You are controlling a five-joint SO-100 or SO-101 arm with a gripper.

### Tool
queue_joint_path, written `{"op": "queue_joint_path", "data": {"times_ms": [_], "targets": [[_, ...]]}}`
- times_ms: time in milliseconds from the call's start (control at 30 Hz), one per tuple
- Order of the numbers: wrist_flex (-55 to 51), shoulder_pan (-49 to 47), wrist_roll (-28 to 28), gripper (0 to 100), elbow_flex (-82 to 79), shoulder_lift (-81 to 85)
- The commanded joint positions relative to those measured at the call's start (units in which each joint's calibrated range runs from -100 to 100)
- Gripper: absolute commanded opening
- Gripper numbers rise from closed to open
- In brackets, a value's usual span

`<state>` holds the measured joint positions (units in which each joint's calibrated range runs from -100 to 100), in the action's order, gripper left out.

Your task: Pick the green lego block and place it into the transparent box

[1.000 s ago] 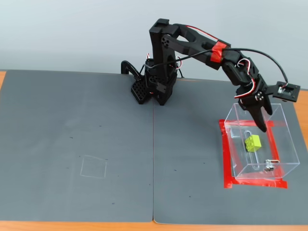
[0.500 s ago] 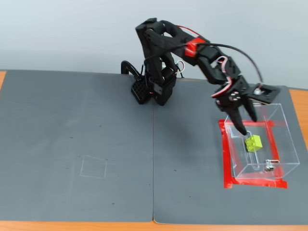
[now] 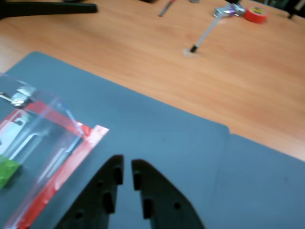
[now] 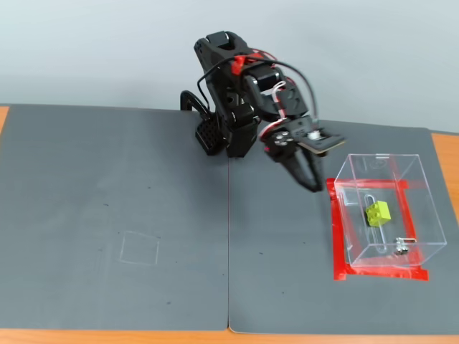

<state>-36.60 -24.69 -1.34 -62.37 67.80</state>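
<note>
Block's sitting in the box, gripper hanging empty off to the side.

Wrist view: the gripper (image 3: 126, 168) has its two black fingers nearly together, just a thin slit between them, nothing held and nothing touched. It hangs over bare grey mat (image 3: 190, 157), with the box (image 3: 35, 129) and its red tape (image 3: 62, 174) at the left edge and a sliver of the green block (image 3: 7, 172) showing through the wall. Beyond the mat edge is open wooden table (image 3: 157, 57).

Fixed view: the gripper (image 4: 313, 185) is tilted well away from straight down, just left of the clear box (image 4: 423, 193) and apart from it. The green block (image 4: 377, 213) rests on the box floor near the middle. The whole left side of the mat is open room, with the arm (image 4: 237, 93) folded back near its base.
</note>
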Motion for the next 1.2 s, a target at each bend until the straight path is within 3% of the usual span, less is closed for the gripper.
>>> {"op": "queue_joint_path", "data": {"times_ms": [0, 433, 633, 900, 1167], "targets": [[0.1, 5.2, 0.2, 2, -6.0, 6.9], [0.1, 16.0, 0.2, 2, -33.6, 30.1], [-0.3, 16.1, 0.0, 2, -37.3, 31.5], [-11.1, 16.8, 0.0, 2, -37.4, 31.7], [-14.4, 16.7, -0.2, 2, -37.4, 31.7]]}}
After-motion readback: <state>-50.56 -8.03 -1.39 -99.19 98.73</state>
